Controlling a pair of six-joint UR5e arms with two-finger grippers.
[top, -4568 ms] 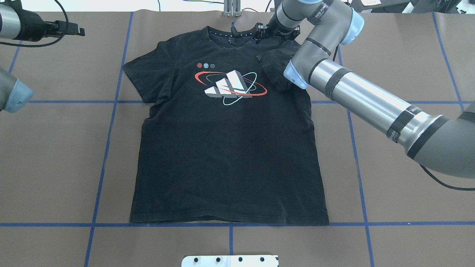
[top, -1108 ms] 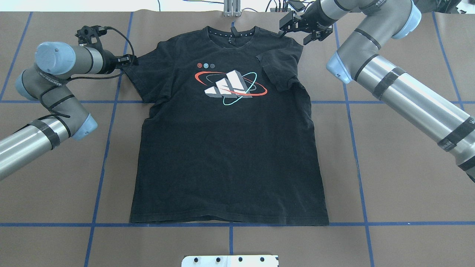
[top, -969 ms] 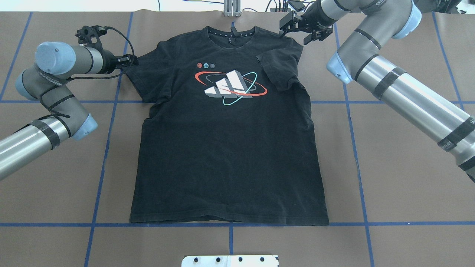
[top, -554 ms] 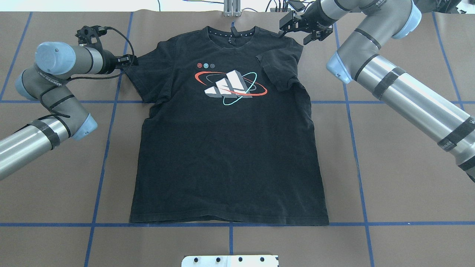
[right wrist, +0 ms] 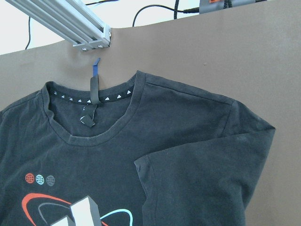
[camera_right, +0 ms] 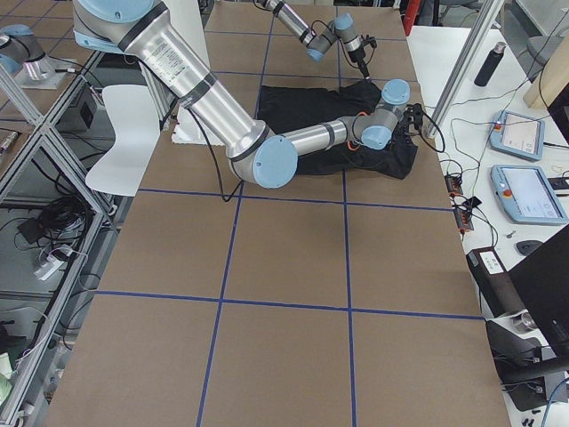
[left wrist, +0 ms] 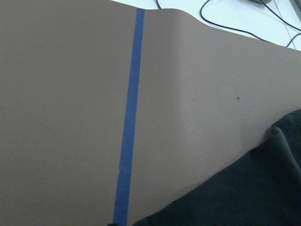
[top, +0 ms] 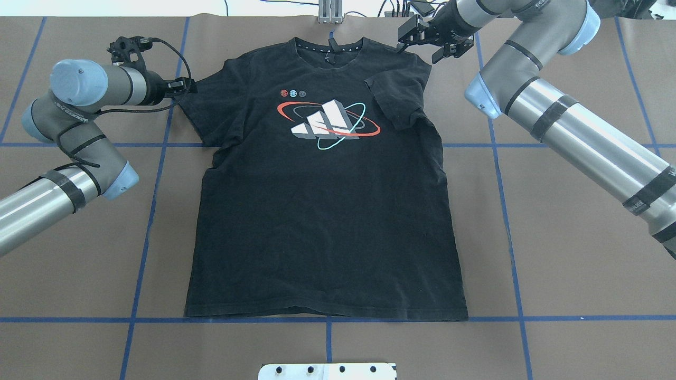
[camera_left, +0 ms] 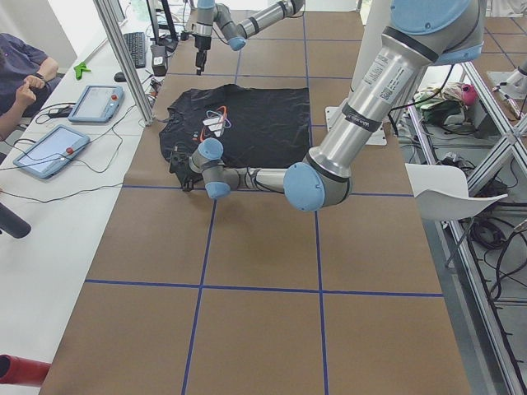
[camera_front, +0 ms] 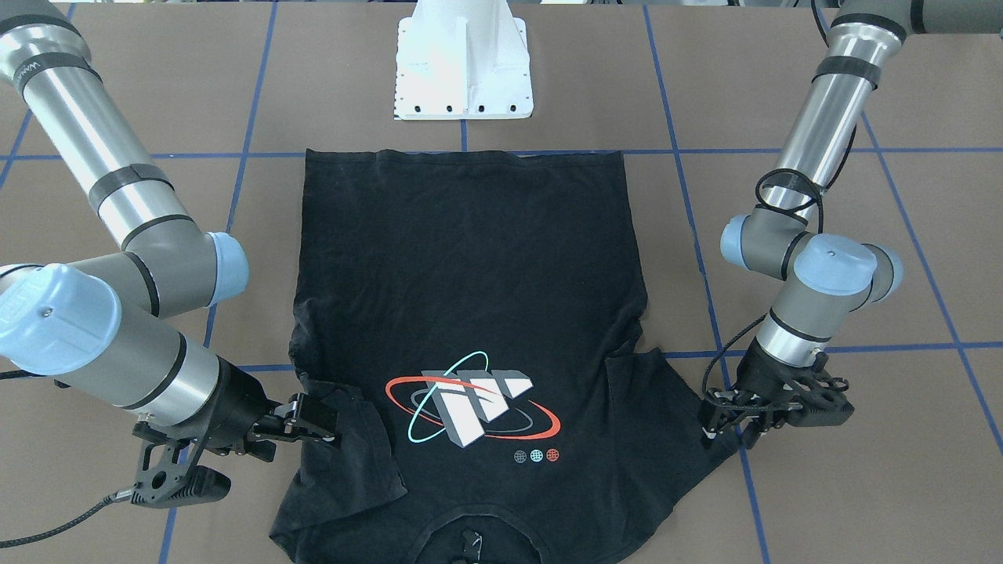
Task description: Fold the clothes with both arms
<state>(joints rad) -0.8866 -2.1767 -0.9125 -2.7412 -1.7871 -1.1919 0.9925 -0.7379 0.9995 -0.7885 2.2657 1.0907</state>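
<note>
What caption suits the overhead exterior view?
Black short-sleeved logo T-shirt lies flat, one sleeve folded inward; left hand at the other sleeve's edge, right hand beside the folded shoulder.

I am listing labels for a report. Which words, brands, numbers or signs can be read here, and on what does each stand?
"WAN": start of a word on a black band of the right arm; the rest is unreadable.
Band on the left arm: lettering too blurred to read.
T-shirt: no words, only a logo and three small globe signs.
</note>
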